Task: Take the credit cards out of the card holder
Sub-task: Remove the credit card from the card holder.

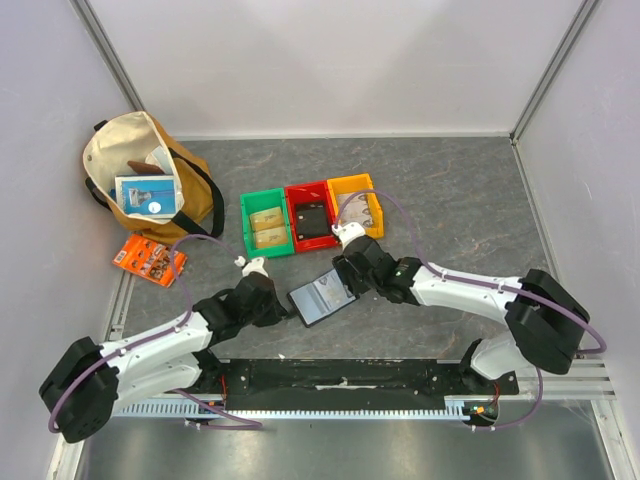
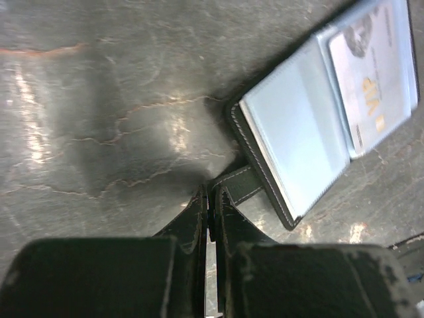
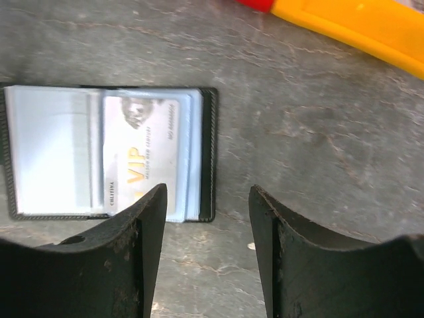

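Note:
The card holder (image 1: pixel 322 297) lies open on the table between my two arms, its shiny grey-blue sleeves facing up. A pale card printed "VIP" (image 3: pixel 142 152) sits in its right-hand sleeve and also shows in the left wrist view (image 2: pixel 371 86). My left gripper (image 2: pixel 212 196) is shut on the black strap at the card holder's (image 2: pixel 298 139) near-left edge; in the top view it (image 1: pixel 284 305) touches that edge. My right gripper (image 3: pixel 207 199) is open and empty, just beyond the card holder's (image 3: pixel 53 159) right rim; in the top view it (image 1: pixel 346 270) sits at the far corner.
Behind the card holder stand a green bin (image 1: pixel 264 194) holding tan cards (image 1: pixel 268 226), a red bin (image 1: pixel 309 187) holding a flat black item (image 1: pixel 314 222), and a yellow bin (image 1: pixel 349 181). A tan bag (image 1: pixel 150 180) and an orange packet (image 1: pixel 149 259) lie far left.

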Available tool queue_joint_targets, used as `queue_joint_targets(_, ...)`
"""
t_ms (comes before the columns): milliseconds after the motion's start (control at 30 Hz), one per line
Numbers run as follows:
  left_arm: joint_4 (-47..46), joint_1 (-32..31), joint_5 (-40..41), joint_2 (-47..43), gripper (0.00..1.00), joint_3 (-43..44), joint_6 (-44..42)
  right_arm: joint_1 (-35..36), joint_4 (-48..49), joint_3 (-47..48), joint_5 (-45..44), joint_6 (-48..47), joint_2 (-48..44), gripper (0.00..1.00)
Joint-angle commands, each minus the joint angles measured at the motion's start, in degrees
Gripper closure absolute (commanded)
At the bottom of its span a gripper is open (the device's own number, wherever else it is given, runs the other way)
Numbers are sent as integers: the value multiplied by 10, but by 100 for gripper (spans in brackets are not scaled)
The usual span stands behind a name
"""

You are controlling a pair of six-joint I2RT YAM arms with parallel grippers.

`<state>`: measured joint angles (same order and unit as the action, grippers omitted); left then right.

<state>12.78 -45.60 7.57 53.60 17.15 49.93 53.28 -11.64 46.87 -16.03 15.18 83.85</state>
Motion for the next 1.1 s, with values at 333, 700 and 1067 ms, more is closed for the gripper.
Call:
queue_joint_targets(333,55,26,15,-39,41,142,-55,-72,169,-34,261,51,10,58)
queue_joint_targets(700,-82,25,-92,21,52,132,6,-121,278,-96,364,103,66,84)
queue_joint_targets(1067,-206,25,-99,122,60,57,67,-149,302,-136,398,131,100,92)
